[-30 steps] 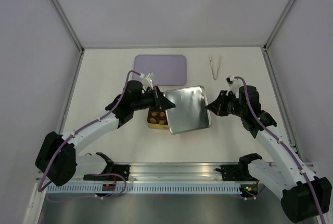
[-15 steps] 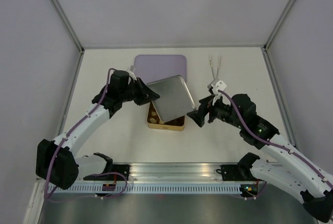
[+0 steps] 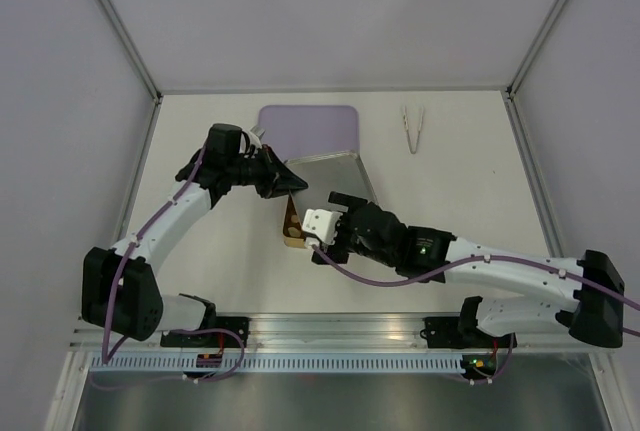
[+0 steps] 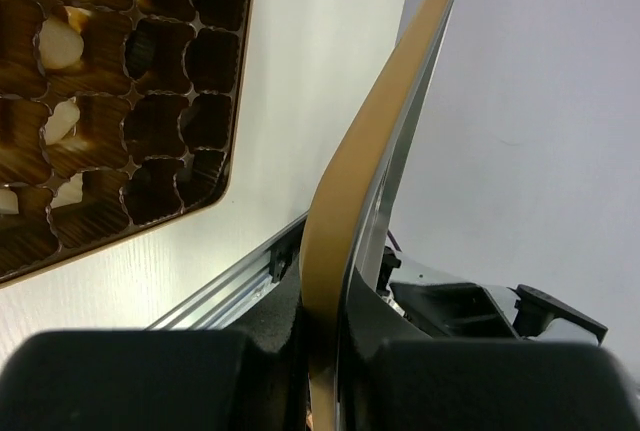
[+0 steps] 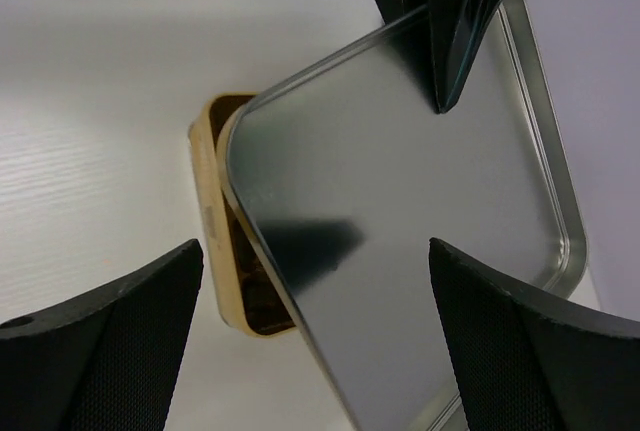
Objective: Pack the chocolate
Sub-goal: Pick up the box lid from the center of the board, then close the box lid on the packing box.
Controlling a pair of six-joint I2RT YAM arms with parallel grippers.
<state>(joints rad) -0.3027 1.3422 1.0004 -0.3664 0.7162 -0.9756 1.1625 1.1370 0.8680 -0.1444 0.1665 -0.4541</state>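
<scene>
My left gripper (image 3: 287, 181) is shut on a corner of the silver tin lid (image 3: 335, 173), holding it tilted above the gold gridded tin (image 3: 291, 226). In the left wrist view the lid's gold rim (image 4: 372, 151) runs up from between my fingers (image 4: 200, 371). Pale cream chocolate pieces (image 4: 55, 43) sit in several cells of the tin (image 4: 190, 101). My right gripper (image 3: 343, 203) is open just in front of the lid, holding nothing. Its view shows the lid's shiny face (image 5: 400, 241) and part of the tin (image 5: 212, 211) underneath it.
A purple mat (image 3: 308, 128) lies behind the tin, at the back of the table. Metal tweezers (image 3: 412, 129) lie at the back right. The right arm (image 3: 500, 266) stretches across the near middle. An aluminium rail (image 3: 340, 333) runs along the front edge.
My right gripper let go of the lid, opened, and swung left to the front of the tin. My left gripper pulled the lid back and left, tilting it steeper.
</scene>
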